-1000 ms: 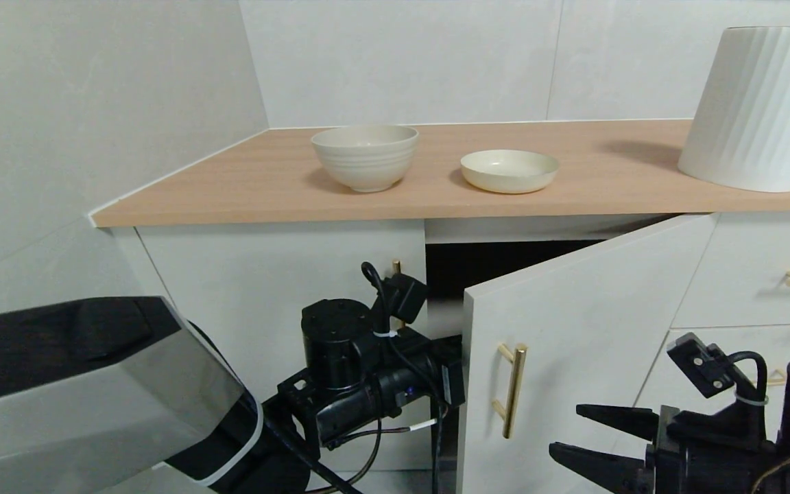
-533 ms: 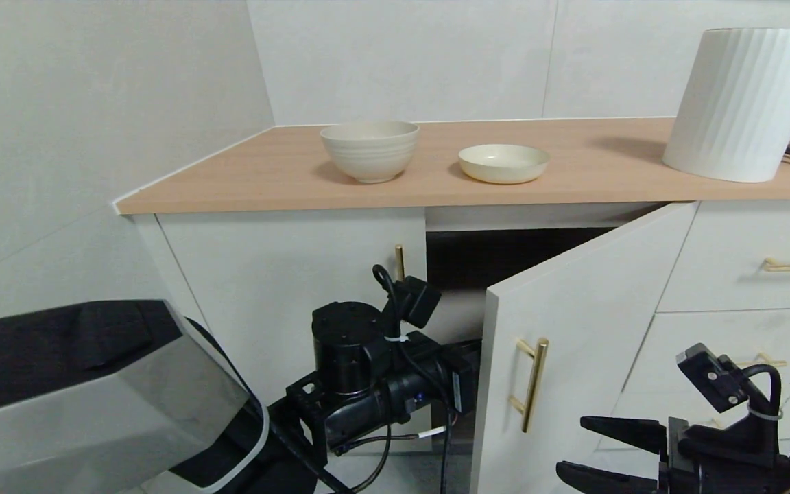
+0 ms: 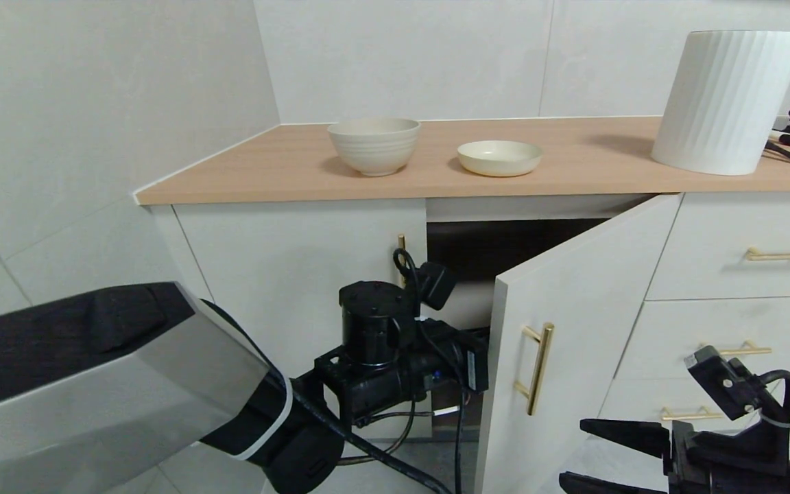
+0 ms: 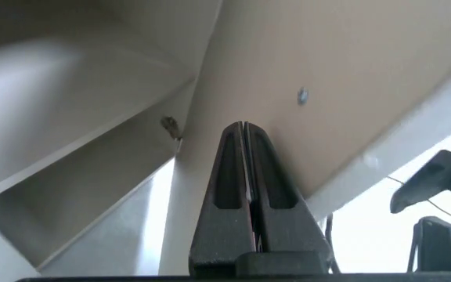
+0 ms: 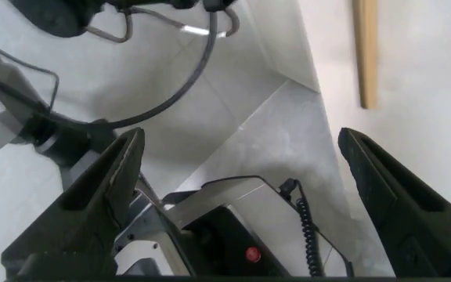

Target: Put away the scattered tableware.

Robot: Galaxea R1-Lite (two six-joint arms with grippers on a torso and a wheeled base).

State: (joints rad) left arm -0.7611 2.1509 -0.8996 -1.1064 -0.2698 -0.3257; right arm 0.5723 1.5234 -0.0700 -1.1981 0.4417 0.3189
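A: Head view first. What is there to put away?
B: Two pieces: one bowl [image 3: 374,144] and one shallow dish [image 3: 499,157]. Both are upright on the counter [image 3: 594,175], near each other but apart. One white container [image 3: 727,103] stands well off to the right. Below, one cupboard door [image 3: 573,322] hangs half open and one beside it is closed. I count three drawer handles [image 3: 786,254].
A: And the risk?
B: Both arms sit low, well under the counter. The left arm reaches into the gap behind the open door, so if the door swings it could pinch that arm. The right gripper [image 3: 577,453] hangs by the door's outer face, jaws spread wide and empty, near the door handle [image 3: 537,370]. A careless lift could catch the handle or the counter's edge.
A: Left wrist view?
B: The left gripper [image 4: 243,129] has its jaws pressed together with nothing between them, close to a pale panel with one screw [image 4: 302,95]. I cannot tell whether the tips touch the panel. A push from there would likely drive the door toward the right gripper.
A: Right wrist view?
B: The right gripper [image 5: 241,141] is wide open over the floor [image 5: 233,70], holding nothing. The one door handle [image 5: 365,51] shows beside it. I'd add that the dish is low-rimmed, so it may slide rather than lift when gripped.
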